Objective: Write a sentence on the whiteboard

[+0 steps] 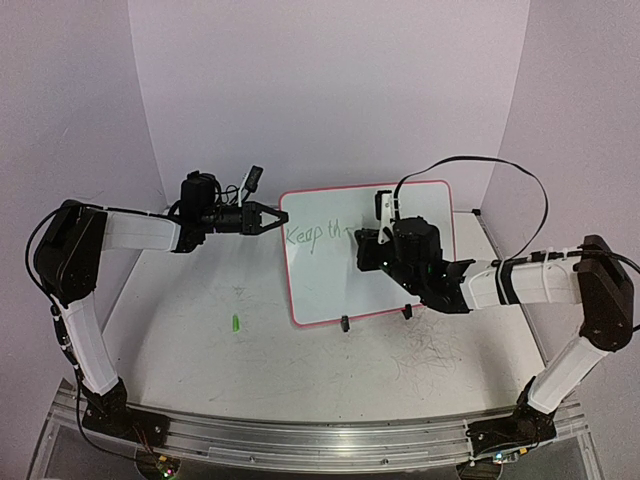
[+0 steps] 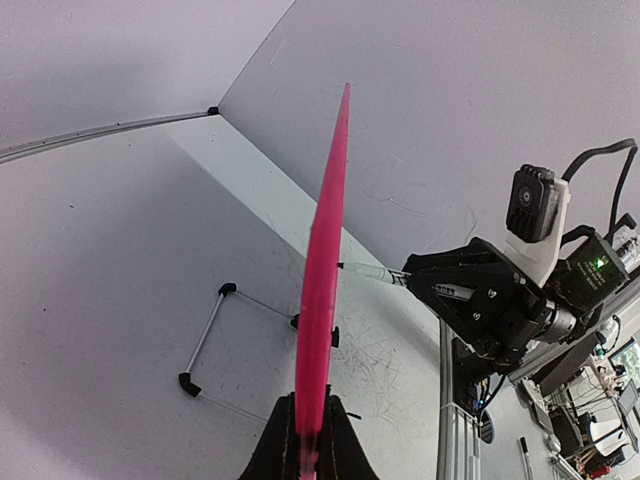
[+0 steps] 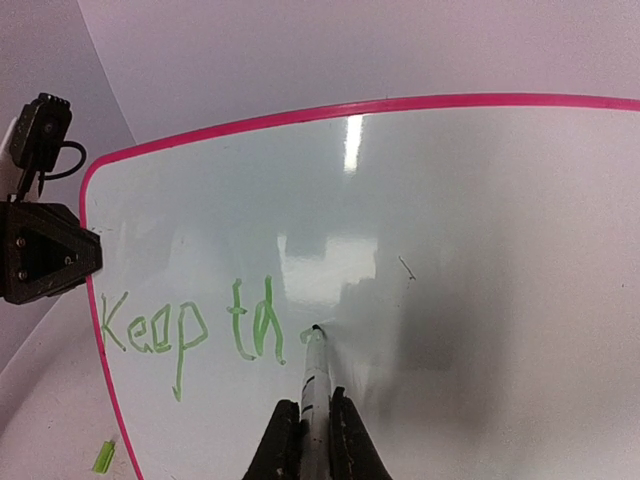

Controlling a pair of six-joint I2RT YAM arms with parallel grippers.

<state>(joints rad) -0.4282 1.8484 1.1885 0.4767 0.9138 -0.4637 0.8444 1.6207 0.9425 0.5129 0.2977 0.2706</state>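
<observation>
A small green piece point(image 1: 235, 324) lies to the left of the whiteboard's point(image 1: 330, 285) lower left corner. The right gripper point(image 3: 315, 425) pinches a marker point(image 3: 314, 370), tip touching the whiteboard just right of the sentence point(image 3: 180, 325), reading "Keep th"; the left gripper point(image 1: 278, 219) clamps the whiteboard's left rim.

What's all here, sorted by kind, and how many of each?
robot arms: 2, the left arm and the right arm
whiteboard: 1
marker: 1
green cap: 1
Total: 5
</observation>
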